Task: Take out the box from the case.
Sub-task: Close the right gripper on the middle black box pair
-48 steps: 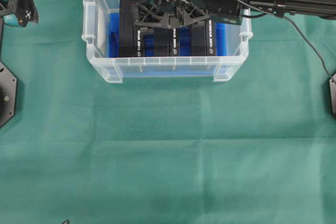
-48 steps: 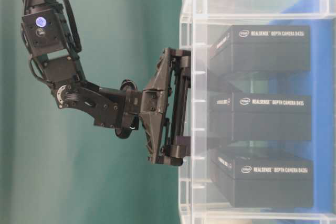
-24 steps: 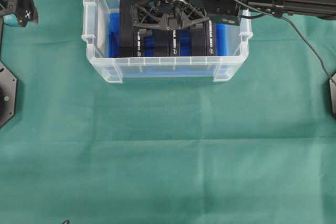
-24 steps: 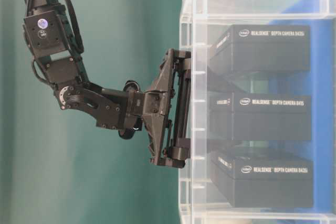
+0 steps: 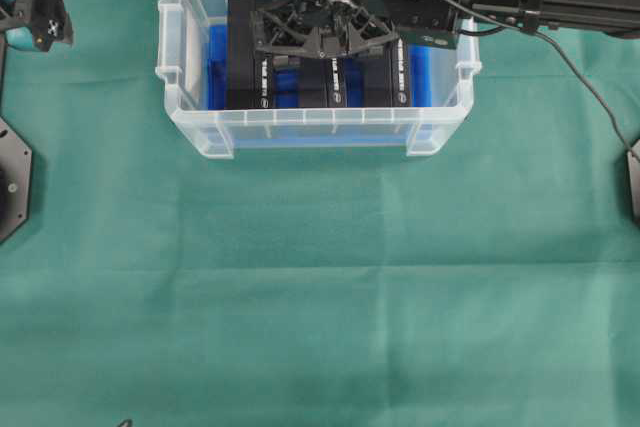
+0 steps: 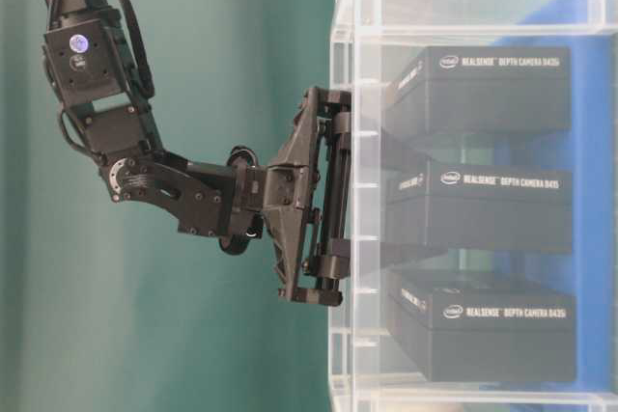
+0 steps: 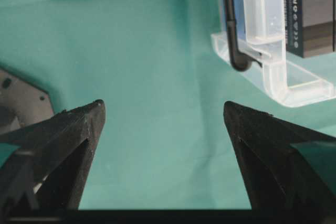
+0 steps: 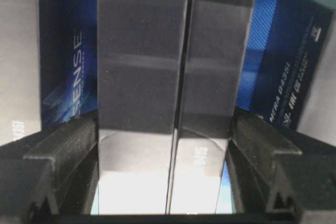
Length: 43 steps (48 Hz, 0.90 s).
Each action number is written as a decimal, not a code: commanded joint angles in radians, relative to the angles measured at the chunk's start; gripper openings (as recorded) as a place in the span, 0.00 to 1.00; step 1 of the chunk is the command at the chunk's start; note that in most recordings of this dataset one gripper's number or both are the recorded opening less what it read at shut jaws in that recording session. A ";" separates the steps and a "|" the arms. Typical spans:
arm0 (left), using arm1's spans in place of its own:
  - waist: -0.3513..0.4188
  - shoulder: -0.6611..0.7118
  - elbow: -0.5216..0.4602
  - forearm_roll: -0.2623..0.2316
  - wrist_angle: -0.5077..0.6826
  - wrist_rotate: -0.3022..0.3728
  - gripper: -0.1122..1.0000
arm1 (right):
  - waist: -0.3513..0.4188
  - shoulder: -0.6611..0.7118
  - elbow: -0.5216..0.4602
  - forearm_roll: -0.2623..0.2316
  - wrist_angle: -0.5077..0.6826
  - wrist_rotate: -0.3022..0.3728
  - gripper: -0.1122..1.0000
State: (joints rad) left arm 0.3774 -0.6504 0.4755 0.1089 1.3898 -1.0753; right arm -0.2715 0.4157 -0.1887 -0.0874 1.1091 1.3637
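A matte black cardboard RealSense camera box [image 8: 173, 103], standing in the translucent plastic case [image 5: 190, 97] between two like boxes, is bracketed by the right gripper [image 8: 163, 150], jaws touching its smooth sides though firm clamping cannot be told; slippage or snagging on neighbours is risked, while the left gripper [image 7: 163, 129] is held wide open over green cloth [image 5: 320, 297].

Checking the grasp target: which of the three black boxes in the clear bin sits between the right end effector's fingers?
The middle RealSense box; the two outer boxes stand outside the right end effector fingers.
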 commanded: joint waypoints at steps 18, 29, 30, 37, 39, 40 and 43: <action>-0.002 -0.003 -0.015 0.002 -0.005 0.002 0.94 | 0.003 -0.020 -0.015 -0.003 0.003 0.032 0.71; -0.002 -0.003 -0.017 0.002 -0.003 0.002 0.94 | 0.003 -0.026 -0.032 -0.005 0.011 0.035 0.71; -0.002 -0.003 -0.015 0.002 -0.003 0.002 0.94 | 0.003 -0.028 -0.035 -0.005 0.014 0.035 0.71; -0.002 -0.003 -0.015 0.002 -0.003 0.002 0.94 | 0.003 -0.038 -0.064 -0.012 0.064 0.035 0.71; -0.002 -0.003 -0.017 0.002 -0.003 0.002 0.94 | 0.003 -0.041 -0.077 -0.017 0.081 0.035 0.71; -0.002 -0.003 -0.015 0.002 -0.003 0.002 0.94 | 0.003 -0.043 -0.081 -0.017 0.089 0.035 0.71; -0.002 -0.003 -0.015 0.002 -0.003 0.002 0.94 | 0.003 -0.046 -0.098 -0.017 0.106 0.035 0.71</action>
State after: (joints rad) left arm 0.3774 -0.6504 0.4755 0.1089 1.3898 -1.0753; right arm -0.2684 0.4157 -0.2408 -0.0982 1.1980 1.4021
